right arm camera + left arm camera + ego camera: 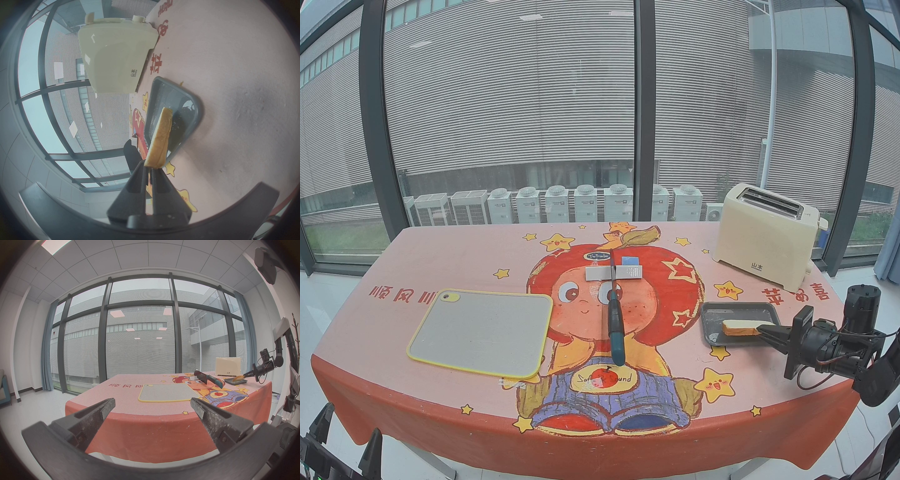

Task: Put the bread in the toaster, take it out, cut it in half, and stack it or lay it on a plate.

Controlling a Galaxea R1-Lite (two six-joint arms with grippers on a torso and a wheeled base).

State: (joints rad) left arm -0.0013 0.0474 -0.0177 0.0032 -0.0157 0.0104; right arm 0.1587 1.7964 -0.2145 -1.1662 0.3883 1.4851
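A: How many things are on the desk (456, 262)?

B: I count one slice of bread (741, 327), one toaster (767, 234) with two slots on top, one dark tray (709, 315), one knife (615, 322) and one cutting board (481, 332). The robot has two hands.

A: Where is the bread exactly?

B: It is over the dark tray, at the right side of the desk. The toaster stands just behind the tray. The right hand (767, 334) is clamped on the right end of the slice. I cannot tell if the slice touches the tray.

A: Which way does it point?

B: Its long axis goes from left to right across the desk. The free end points to the middle of the desk. The broad pale face looks up.

A: And the knife?

B: It lies in the middle of the desk, with its long axis from near to far. The blue handle points to the robot, and the blade rests across a grey strip (614, 272). The cutting board lies flat to its left.

A: The left hand (150, 415)?

B: Its fingers stand wide apart. It hangs off the desk, before the near left edge.
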